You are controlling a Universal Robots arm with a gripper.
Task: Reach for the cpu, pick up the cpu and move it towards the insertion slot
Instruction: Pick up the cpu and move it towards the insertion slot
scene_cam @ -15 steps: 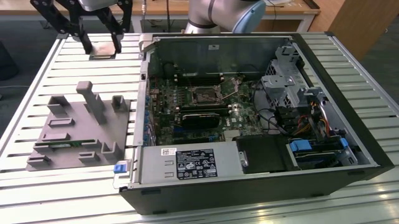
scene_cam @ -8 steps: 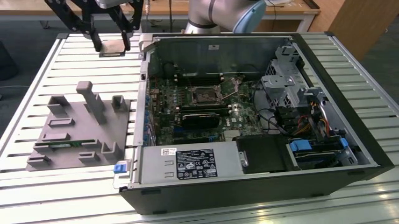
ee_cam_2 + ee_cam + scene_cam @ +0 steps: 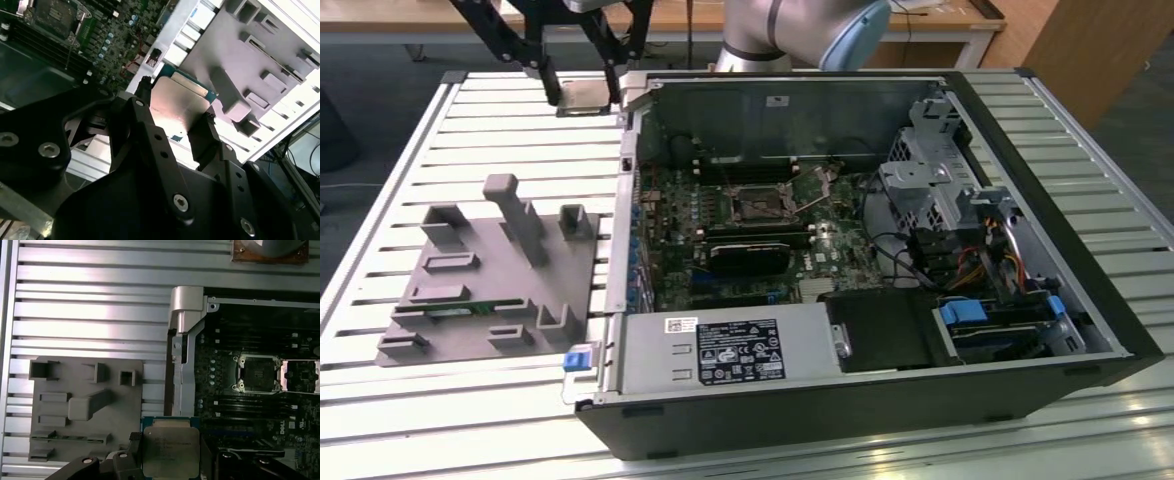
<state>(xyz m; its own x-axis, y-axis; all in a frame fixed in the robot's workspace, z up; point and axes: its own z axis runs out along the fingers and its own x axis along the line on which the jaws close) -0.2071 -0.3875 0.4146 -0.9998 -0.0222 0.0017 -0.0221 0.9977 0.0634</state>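
This looks like a robotics lab or test workshop. The surface (image 3: 467, 130) is a slatted aluminium work plate of the kind used for rigs, and the base of a robot arm (image 3: 781, 35) stands at its far edge. An opened desktop computer case (image 3: 1014, 250) lies on the plate, its motherboard (image 3: 747, 220) exposed. Beside the case sits a grey plastic fixture (image 3: 480, 290). Behind the arm are wooden desks (image 3: 947, 20), possibly office furniture.

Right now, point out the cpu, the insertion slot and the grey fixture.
cpu (image 3: 167, 452), first wrist view, middle of metal top.
insertion slot (image 3: 258, 373), first wrist view, dark socket centre.
grey fixture (image 3: 480, 290), exterior view, flat base.
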